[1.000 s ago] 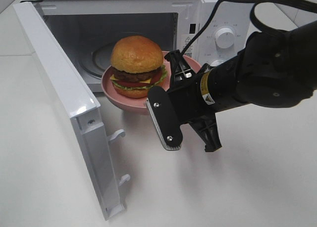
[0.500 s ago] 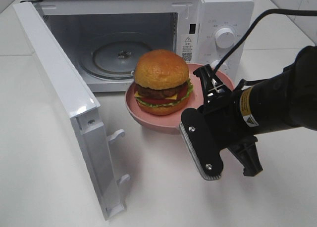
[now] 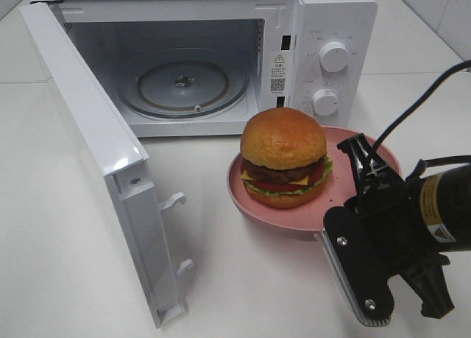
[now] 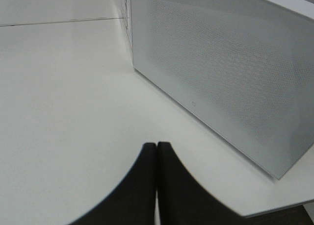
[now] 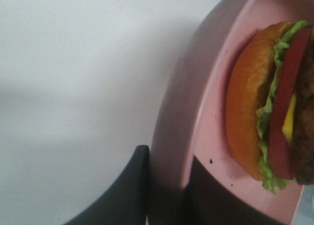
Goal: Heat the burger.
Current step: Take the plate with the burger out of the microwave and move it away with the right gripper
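So nearest the camera you've got the right fingers (image 3: 358, 177) pinched on the rim of the pink plate (image 3: 239, 191), one finger under the lip and one on top, which the wrist view shows pretty clearly. The burger (image 3: 284, 157) sits on that plate just beyond the fingertips, upright, bun on top, nothing sliding. The plate looks like it's at or just above the table (image 3: 243, 279), I honestly can't tell which.

Past the burger, further out from the fingers, is the microwave (image 3: 324, 29) with its door (image 3: 103, 146) swung wide open and the glass turntable (image 3: 182, 85) bare inside.

My read: we're in the carry step, plate gripped but not in the oven. Next move needs the plate kept level and carried further right, away from the oven, before letting go. Rim grips like this tip easily, so slow is good.

The left fingers (image 4: 157, 151) are pressed together holding nothing, parked off by the door's outer face. Guessing they'd shut it afterwards.
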`<state>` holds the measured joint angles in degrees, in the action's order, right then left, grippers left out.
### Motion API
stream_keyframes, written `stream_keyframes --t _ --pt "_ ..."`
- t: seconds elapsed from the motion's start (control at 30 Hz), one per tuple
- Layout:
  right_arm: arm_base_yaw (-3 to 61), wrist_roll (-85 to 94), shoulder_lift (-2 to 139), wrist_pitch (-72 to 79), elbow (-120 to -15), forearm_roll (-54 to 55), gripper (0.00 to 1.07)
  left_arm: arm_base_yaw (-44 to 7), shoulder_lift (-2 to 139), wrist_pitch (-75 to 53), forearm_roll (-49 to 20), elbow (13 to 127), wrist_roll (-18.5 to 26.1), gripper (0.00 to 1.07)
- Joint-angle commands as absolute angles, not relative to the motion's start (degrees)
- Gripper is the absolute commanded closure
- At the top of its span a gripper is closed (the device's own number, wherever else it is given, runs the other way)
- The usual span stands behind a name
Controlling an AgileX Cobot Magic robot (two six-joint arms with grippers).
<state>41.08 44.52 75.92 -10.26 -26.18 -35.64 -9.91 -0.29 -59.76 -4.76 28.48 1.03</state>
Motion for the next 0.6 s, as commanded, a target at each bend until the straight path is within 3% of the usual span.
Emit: stream_keyframes --t 0.03,0.27,0.6 --pt "40.6 39.2 73.4 -9.4 -24.6 -36.7 1.07 -10.0 -0.7 -59.3 -4.7 28.4 1.0 1.07" --pt "40.6 31.1 73.4 -13.2 -23.1 -41.4 1.07 -10.0 -0.7 -59.3 -4.7 28.4 1.0 1.07" --pt "40.6 1.9 73.4 -19.1 -19.7 -60.5 1.07 -10.0 -0.7 -59.3 -4.7 28.4 1.0 1.07"
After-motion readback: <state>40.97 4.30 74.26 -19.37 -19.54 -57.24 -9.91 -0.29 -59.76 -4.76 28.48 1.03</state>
